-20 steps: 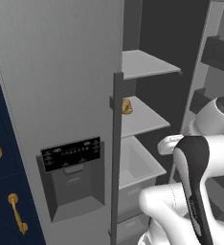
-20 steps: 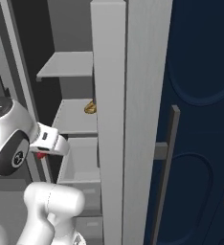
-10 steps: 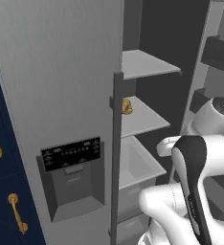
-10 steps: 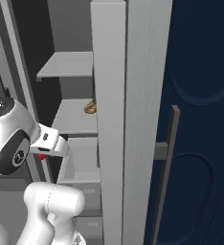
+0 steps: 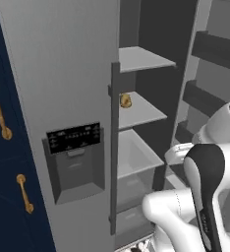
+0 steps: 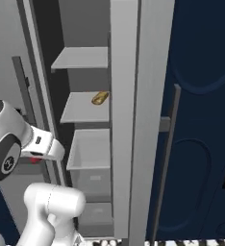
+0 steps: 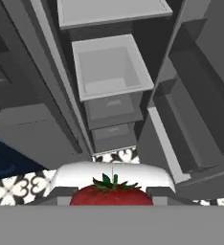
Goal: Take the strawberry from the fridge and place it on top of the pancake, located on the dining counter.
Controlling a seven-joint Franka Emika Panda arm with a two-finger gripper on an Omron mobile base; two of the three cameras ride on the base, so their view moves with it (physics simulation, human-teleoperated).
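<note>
Cropping strawberry (image 7: 112,194) low, fingers (image 7: 61,197) mostly hidden

Both base views look forward from behind the arm, left and right, close on the open fridge (image 5: 77,74), sharing its shelves (image 6: 85,108). The hand view apparently points downward at its lower drawers (image 7: 111,72).

I see the fridge (image 5: 77,74) with its right compartment standing open, so the way in and out is free between the closed left door's edge (image 5: 115,147) and the open door's bins (image 5: 205,98). Inside, the shelves (image 6: 85,106) and the open drawer (image 7: 111,67) jut forward; a tan-yellow lump (image 5: 125,101) sits on the middle shelf.
</note>
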